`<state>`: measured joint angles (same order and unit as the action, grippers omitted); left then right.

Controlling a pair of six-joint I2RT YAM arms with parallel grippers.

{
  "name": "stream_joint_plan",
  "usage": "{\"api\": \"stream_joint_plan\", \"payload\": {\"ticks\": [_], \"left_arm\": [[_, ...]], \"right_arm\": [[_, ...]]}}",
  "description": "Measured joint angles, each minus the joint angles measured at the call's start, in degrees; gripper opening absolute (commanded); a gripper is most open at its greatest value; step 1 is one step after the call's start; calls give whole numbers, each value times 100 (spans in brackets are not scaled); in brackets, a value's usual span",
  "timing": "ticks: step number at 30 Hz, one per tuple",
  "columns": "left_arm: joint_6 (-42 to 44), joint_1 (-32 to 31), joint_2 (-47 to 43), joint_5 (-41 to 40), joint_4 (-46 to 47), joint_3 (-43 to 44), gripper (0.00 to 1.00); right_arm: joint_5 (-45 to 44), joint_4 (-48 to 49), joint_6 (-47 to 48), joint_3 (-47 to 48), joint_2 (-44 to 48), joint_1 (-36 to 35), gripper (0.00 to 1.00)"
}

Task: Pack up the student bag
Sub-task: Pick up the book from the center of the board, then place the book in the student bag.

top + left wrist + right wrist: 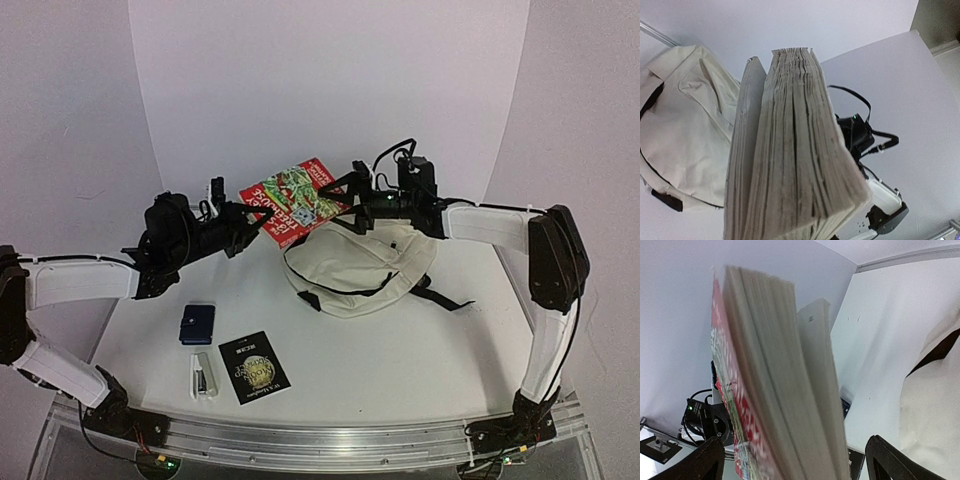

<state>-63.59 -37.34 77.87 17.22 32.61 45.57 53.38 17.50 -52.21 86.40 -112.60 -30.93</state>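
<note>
Paperback (295,200), thick and ragged-edged, held aloft near slumped cream student bag (365,270).

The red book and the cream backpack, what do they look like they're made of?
Red book: paper, apparently a softcover, with a thin printed cover and a thick block of rough, yellowed page edges. Cream backpack: soft woven fabric, probably canvas or cotton, with a matte finish. It slumps and wrinkles, and has black webbing straps.
</note>
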Motion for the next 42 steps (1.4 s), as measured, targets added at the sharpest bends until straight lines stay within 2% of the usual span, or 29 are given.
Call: {"api": "stream_joint_plan", "payload": {"ticks": [4, 5, 8, 10, 16, 17, 18, 20, 21, 25, 30, 34, 42], "left_arm": [[277, -2, -313, 535, -731, -32, 0], [338, -2, -393, 645, -931, -33, 0], [475, -2, -619, 952, -1431, -34, 0], [540, -2, -732, 1026, -1686, -34, 0], [649, -54, -1195, 672, -2600, 21, 0], [650, -67, -1274, 603, -2767, 32, 0], [650, -80, -1338, 539, -2925, 51, 0], [656, -110, -1409, 429, -3215, 132, 0], [658, -133, -1422, 371, -3337, 183, 0], [635, -121, -1631, -276, -3784, 90, 0], [499, 0, -2183, -1123, -4505, -343, 0], [406, -2, -2437, -1515, -4725, -383, 0], [76, -4, -3027, -2174, -4654, -722, 0]], "right_arm": [[531, -155, 197, -38, 0, 37, 96], [668, -160, 237, -52, 1, 35, 90], [995, -151, 290, -100, 23, 26, 54], [1100, -76, 255, -122, 32, 26, 38], [1206, 122, 157, -156, 35, 13, 8], [1204, 145, 189, -156, 35, -10, 9], [1202, 173, 241, -156, 35, -41, 13], [1183, 145, 311, -147, 35, -78, 36], [1156, 31, 396, -117, 35, -90, 43], [386, -1526, 1622, 393, 35, -88, 56], [-934, -3207, 3425, 875, 44, -77, 63], [-2055, -4285, 4736, 1052, 2, -270, 69], [-4187, -5143, 6600, 1326, -452, -1503, 76]]}}
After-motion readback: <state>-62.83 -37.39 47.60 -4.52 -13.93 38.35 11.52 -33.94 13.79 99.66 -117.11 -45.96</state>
